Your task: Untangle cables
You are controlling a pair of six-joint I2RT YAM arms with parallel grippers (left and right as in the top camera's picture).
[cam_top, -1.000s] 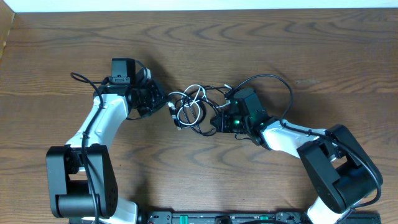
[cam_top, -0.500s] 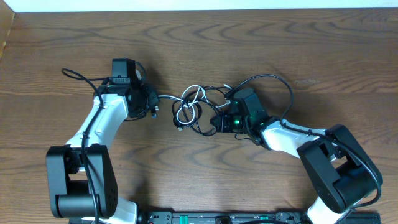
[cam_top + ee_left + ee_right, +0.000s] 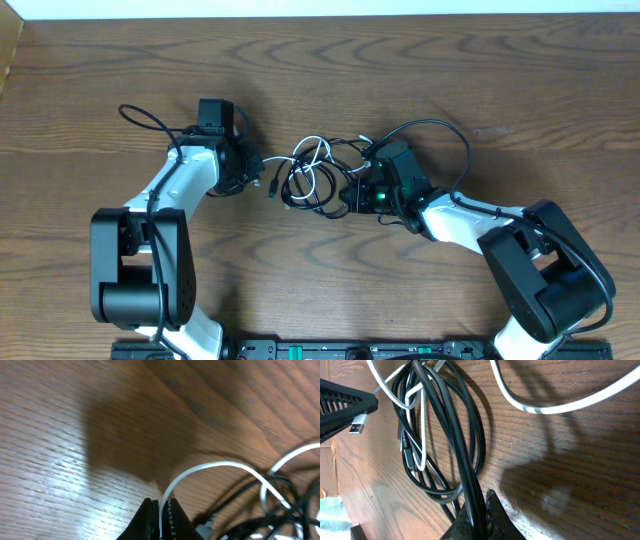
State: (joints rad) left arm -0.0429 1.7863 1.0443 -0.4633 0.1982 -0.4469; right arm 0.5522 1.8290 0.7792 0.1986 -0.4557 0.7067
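Observation:
The cables (image 3: 313, 174) lie in a tangle of white and black loops at the table's middle. My left gripper (image 3: 266, 183) is at the tangle's left edge, shut on the white cable (image 3: 215, 465), which arcs up from between its tips (image 3: 162, 510) to the black cables (image 3: 282, 510). At the tangle's right side, my right gripper (image 3: 350, 194) is shut on a black cable (image 3: 447, 425) that runs straight between its tips (image 3: 476, 512). The white cable (image 3: 555, 407) loops past there, and a silver plug end (image 3: 357, 424) lies by the left gripper's finger (image 3: 342, 402).
A thick black arm wire (image 3: 445, 135) arches behind the right wrist, and another one (image 3: 140, 115) loops out behind the left arm. The wooden table (image 3: 330, 60) ends at a pale edge along the top and a gap at the far left (image 3: 8, 60).
My left gripper pulled left with the white cable, then came back right and a little nearer. The right arm stayed put.

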